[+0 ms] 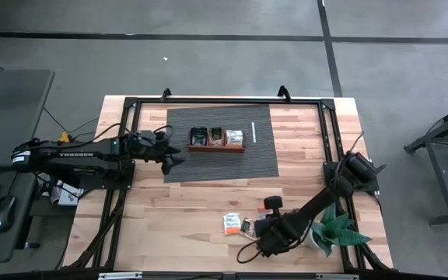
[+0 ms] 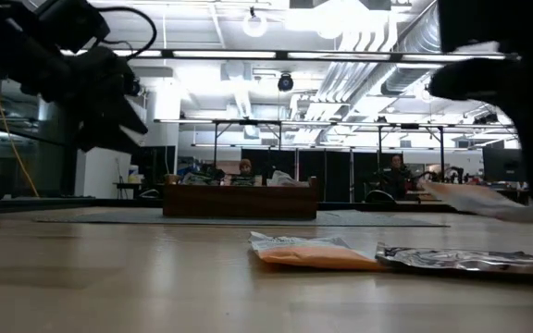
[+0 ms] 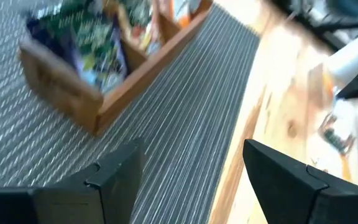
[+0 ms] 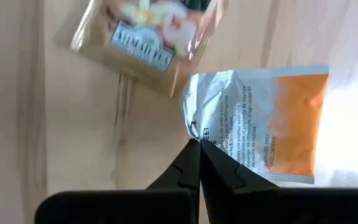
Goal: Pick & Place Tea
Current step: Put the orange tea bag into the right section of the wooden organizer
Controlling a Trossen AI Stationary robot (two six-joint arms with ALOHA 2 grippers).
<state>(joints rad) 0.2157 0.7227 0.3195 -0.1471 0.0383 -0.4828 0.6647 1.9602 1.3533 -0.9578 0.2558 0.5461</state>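
**Pinching the orange sachet's corner**

My right hand (image 4: 199,163) has its fingers pressed together on the corner of an orange-and-white tea sachet (image 4: 272,127), low and centre in the high view, held just above the bare desk (image 1: 177,214). A beige sachet (image 4: 145,34) lies just beside it. More sachets (image 1: 216,137) sit in the wooden tray (image 1: 216,148) on the striped mat (image 1: 208,165), upper centre. My left hand (image 3: 191,171) hovers spread over the mat, near the tray's left end.

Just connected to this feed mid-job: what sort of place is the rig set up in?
Likely a big open lab or workshop. Behind the wooden table the low view shows an exposed ceiling with ducts and strip lights, rows of desks with people, and the high view shows a bare concrete floor.
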